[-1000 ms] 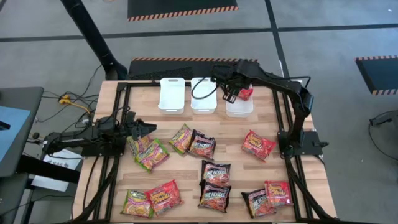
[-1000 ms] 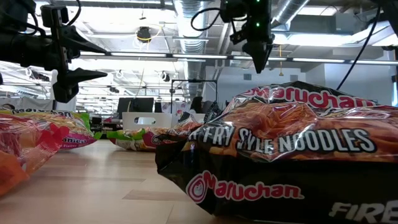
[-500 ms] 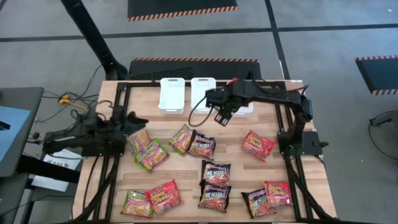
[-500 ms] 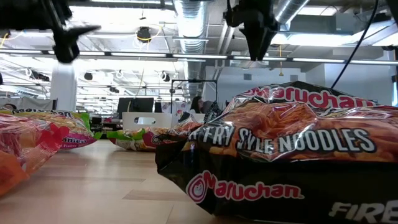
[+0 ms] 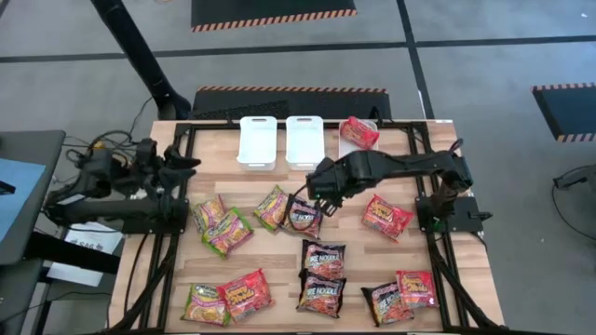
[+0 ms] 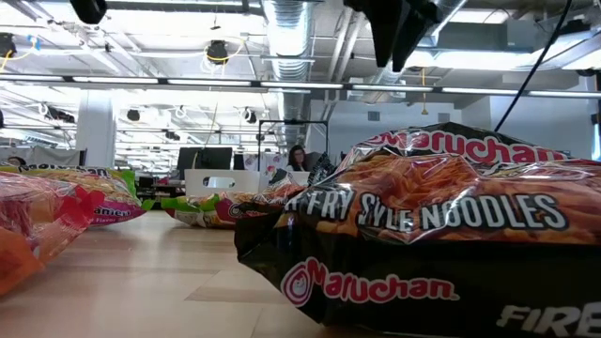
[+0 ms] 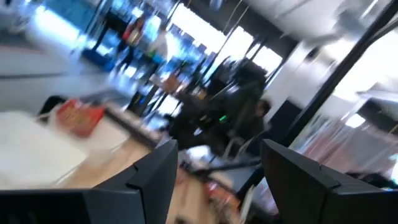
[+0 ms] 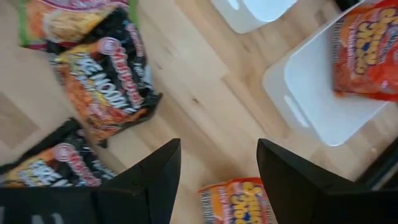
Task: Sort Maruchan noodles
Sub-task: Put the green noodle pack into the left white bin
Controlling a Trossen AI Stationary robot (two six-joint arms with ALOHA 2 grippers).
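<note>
Noodle packets [image 5: 312, 256] scattered over desk [image 5: 349, 242] middle and near edge; one red packet [image 5: 358, 132] lies in rightmost white bin [image 5: 346, 149] at far edge. Right tool [image 5: 317, 194] over bare wood beside black packet [image 5: 302, 216], fingers apart, empty. Left tool [image 5: 186, 160] at left desk edge, part open, empty.

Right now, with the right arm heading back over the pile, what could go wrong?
1. The red packet lies across the right bin's rim, not flat inside; it may slide out.
2. The open right gripper hovers by a black packet that touches a green-yellow packet; a grasp might drag both.
3. The left gripper, open, waits at the table's left edge; the pile's middle looks reachable by both arms.
</note>
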